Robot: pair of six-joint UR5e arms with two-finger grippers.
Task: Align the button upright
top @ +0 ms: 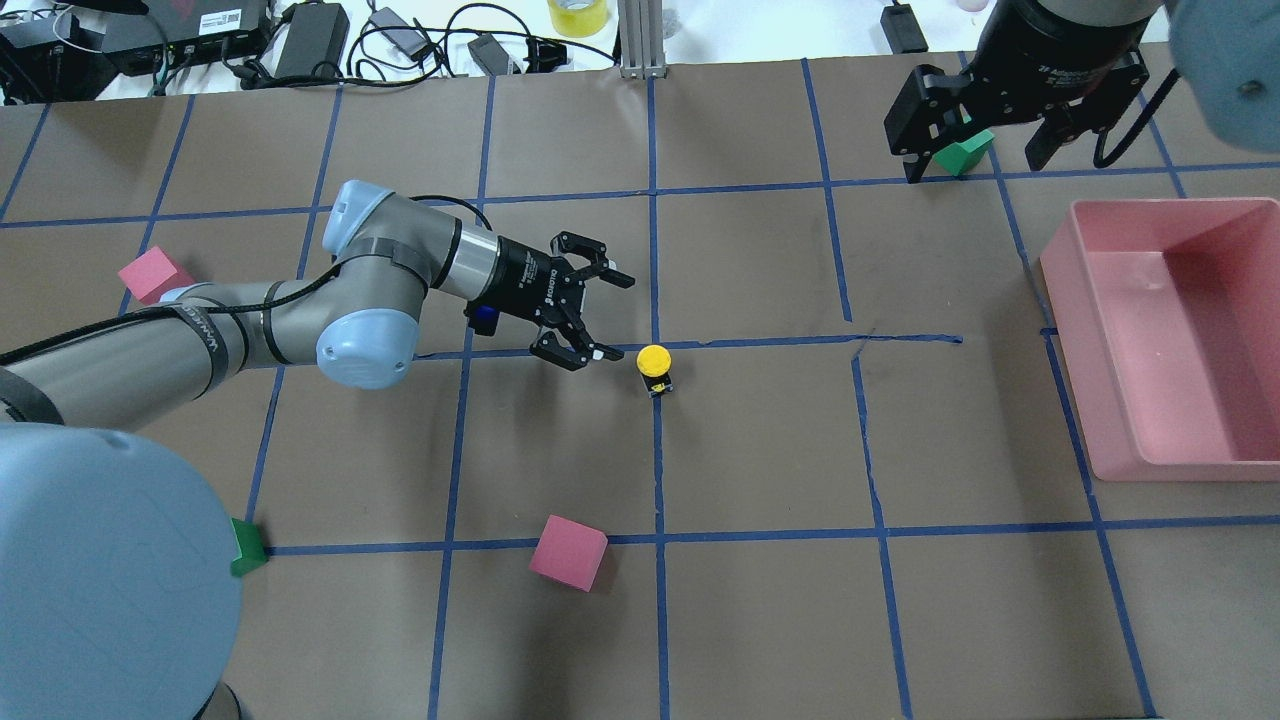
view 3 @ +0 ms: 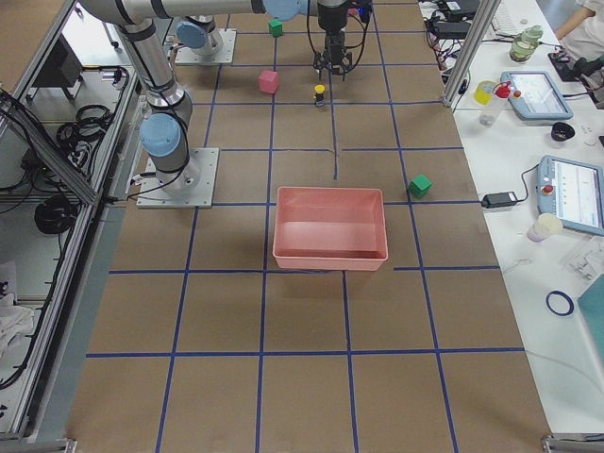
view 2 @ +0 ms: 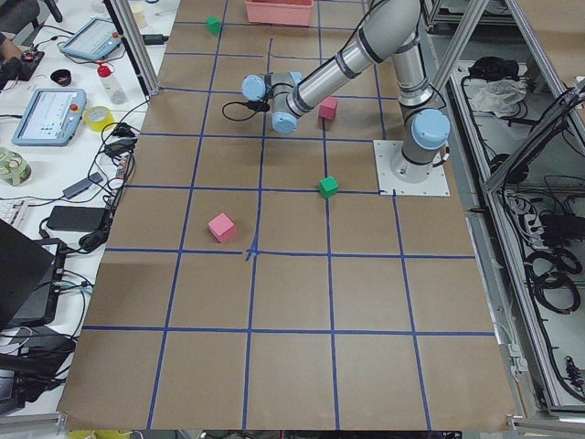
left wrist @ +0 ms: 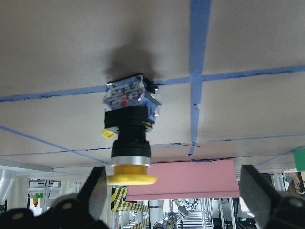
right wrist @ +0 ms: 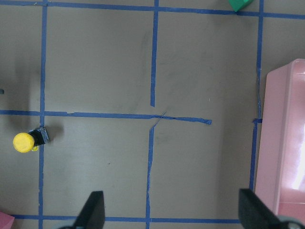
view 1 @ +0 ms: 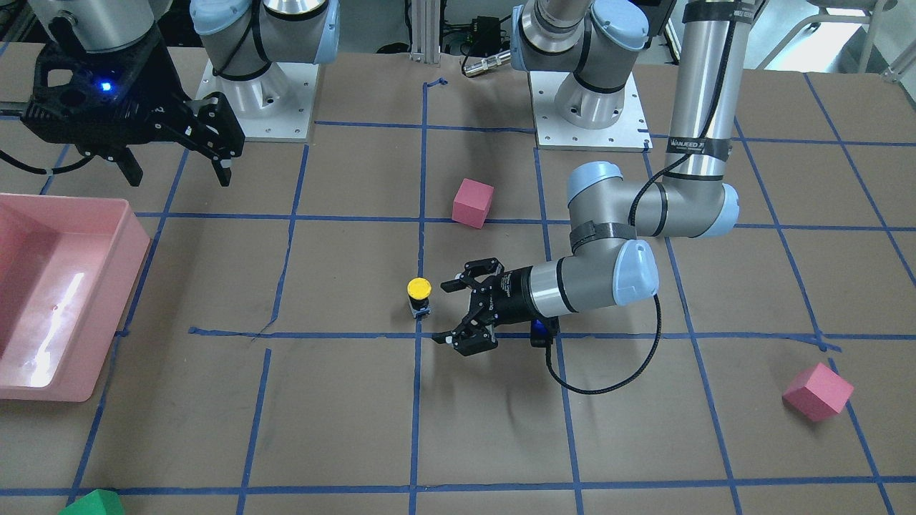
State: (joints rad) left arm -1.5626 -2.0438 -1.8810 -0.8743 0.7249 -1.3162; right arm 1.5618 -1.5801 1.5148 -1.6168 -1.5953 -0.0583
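The small yellow-capped push button (view 1: 419,295) stands upright on the brown paper table (view 1: 343,415), just beside a blue tape crossing (view 1: 417,334). The left gripper (view 1: 444,313) hangs tilted near it, fingers spread, not touching. The left wrist view reveals the button's blue-and-white contact block (left wrist: 127,93). The right gripper (view 1: 180,179) hangs spread wide, well apart.

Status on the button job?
Left gripper open beside button, not touching. Button upright, cap up. Right gripper open, away near bin. Nothing between jaws and button.
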